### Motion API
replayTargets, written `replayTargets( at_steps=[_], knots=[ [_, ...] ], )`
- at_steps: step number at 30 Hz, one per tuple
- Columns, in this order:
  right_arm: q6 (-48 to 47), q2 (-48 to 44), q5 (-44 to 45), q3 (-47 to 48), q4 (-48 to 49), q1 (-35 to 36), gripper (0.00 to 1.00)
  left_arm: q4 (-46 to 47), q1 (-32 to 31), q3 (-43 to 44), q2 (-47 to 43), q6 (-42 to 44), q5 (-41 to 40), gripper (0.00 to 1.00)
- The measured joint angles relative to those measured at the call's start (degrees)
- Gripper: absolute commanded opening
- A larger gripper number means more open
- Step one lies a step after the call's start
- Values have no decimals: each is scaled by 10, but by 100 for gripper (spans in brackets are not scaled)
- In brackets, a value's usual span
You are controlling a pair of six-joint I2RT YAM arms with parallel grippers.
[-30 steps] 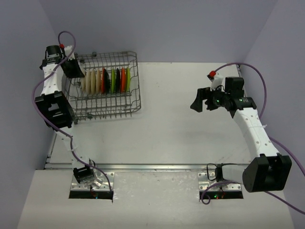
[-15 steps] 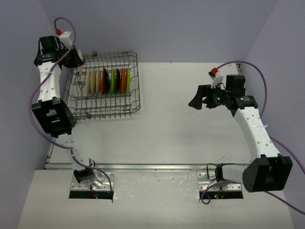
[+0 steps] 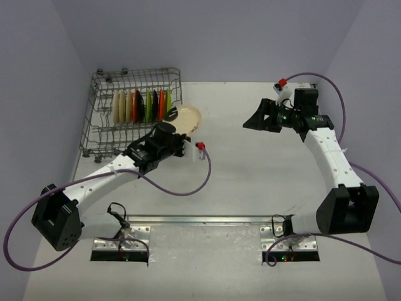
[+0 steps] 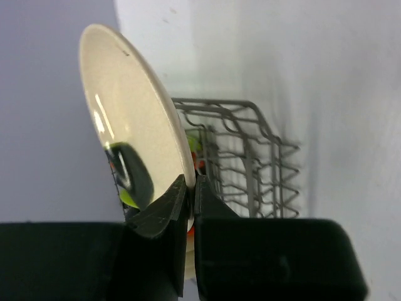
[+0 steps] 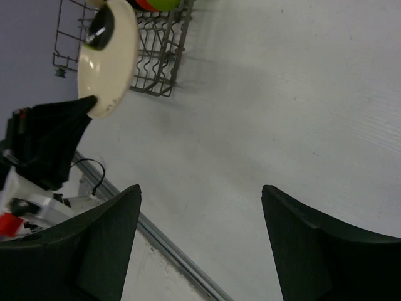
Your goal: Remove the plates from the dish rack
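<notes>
The grey wire dish rack [image 3: 100,135] stands at the table's far left. In it several plates [image 3: 149,105] stand on edge: cream, orange, lime green and black. My left gripper [image 3: 178,130] is just right of the rack, shut on the rim of a cream plate [image 3: 188,117] held clear of the rack. In the left wrist view both jaws pinch the cream plate [image 4: 131,113] at its lower edge, the dish rack [image 4: 250,163] behind it. My right gripper [image 3: 254,122] hangs open over the right half of the table, empty. Its wrist view shows the cream plate [image 5: 108,59] and the dish rack [image 5: 156,56] far off.
A purple cable [image 3: 188,188] loops from the left arm over the table in front of the rack. A metal rail [image 3: 207,219] runs along the table's near edge. Lilac walls close in the left, far and right sides.
My left arm has swung from behind the rack's left end to its right side, carrying a cream plate out. My right gripper has drifted slightly left and farther away.
</notes>
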Motion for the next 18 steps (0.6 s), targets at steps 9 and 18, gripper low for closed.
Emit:
replayTargets(
  at_steps=[9,18],
  knots=[
    [9,46,12,12,-1,104,68,21,-122,-63,-20,148,-75,0],
    [1,93,12,28,-1,130,56,62,-169,-64,-22,173,-88,0]
  ],
)
